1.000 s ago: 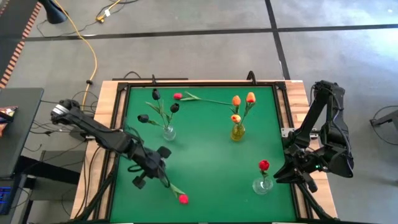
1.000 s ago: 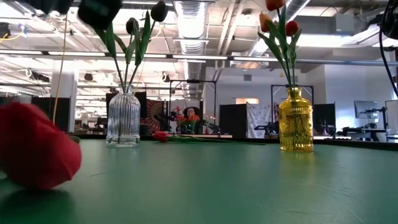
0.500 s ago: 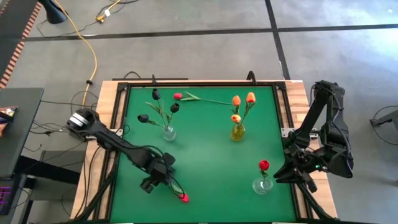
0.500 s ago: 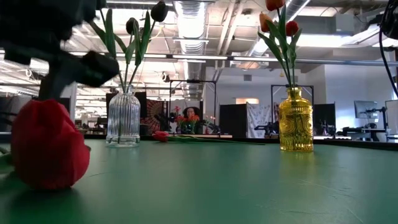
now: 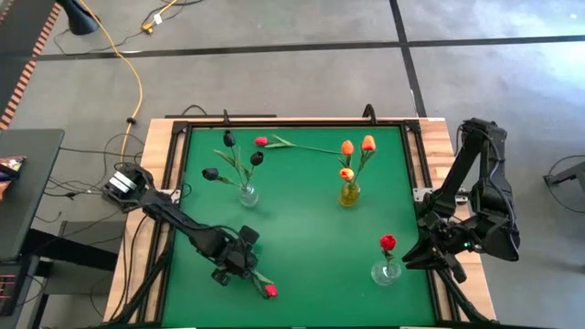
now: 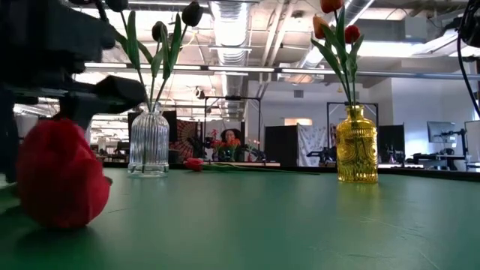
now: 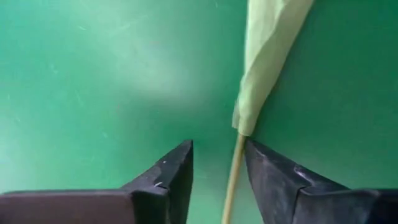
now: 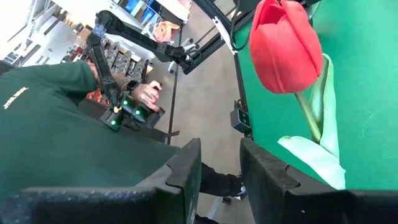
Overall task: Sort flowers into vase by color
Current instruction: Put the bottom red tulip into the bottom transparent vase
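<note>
Three black-headed artificial tulips (image 5: 235, 155) stand in a clear ribbed glass vase (image 5: 248, 194). Three orange-headed tulips (image 5: 353, 153) stand in a yellow glass vase (image 5: 348, 195). One red tulip (image 5: 388, 243) stands upright in a small clear vase (image 5: 385, 272). Another red tulip (image 5: 262, 142) lies flat near the table's far edge, and a third red tulip (image 5: 269, 291) lies flat near the front edge.

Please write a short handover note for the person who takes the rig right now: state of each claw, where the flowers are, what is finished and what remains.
Left claw: low over the near-left mat, open, fingers either side of the stem of a lying red tulip; not yet closed.
Right claw: waiting at the right table edge, open, empty.
Done: three black tulips in the ribbed clear vase; three orange tulips in the yellow vase; one red tulip in the small clear vase.
Left: the red tulip at the left claw and another red one lying at the far edge.
</note>
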You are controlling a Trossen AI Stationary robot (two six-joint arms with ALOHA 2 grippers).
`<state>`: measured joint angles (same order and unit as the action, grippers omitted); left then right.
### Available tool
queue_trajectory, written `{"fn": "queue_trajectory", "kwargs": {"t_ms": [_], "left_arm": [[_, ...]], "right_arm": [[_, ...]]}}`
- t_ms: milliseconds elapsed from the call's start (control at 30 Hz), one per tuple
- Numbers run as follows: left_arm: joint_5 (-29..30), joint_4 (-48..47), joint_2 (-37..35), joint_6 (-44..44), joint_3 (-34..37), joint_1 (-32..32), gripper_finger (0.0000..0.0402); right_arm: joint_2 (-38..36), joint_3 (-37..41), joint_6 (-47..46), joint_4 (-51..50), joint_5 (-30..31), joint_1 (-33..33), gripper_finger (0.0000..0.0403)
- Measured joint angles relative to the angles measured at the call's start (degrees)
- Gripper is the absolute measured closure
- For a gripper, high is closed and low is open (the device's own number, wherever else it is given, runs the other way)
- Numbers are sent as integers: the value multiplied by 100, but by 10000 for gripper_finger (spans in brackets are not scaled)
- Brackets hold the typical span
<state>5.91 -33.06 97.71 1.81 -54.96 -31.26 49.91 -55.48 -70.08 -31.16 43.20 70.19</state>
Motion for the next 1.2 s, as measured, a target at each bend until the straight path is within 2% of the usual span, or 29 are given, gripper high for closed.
{"fn": "queue_trajectory", "kwargs": {"t_ms": [167, 333, 667, 800, 900, 1200], "left_arm": [[-352, 315, 0, 24, 157, -306, 320], [-303, 543, -36, -413, 431, -460, 353], [-311, 651, -50, -672, 448, -468, 361], [-384, 687, -122, -691, 456, -426, 392], [-301, 682, -249, -703, 459, -392, 398], [98, 917, -1320, -367, 292, -32, 401]], "right_arm": [[0, 0, 0, -3, -4, 0, 266], [0, 0, 2, -7, -7, 0, 266], [0, 0, 2, -21, -15, 0, 266], [0, 0, 2, -17, -16, 0, 266], [0, 0, 2, -11, -19, 2, 266], [-97, 0, 2, 44, -100, 2, 266]]}}
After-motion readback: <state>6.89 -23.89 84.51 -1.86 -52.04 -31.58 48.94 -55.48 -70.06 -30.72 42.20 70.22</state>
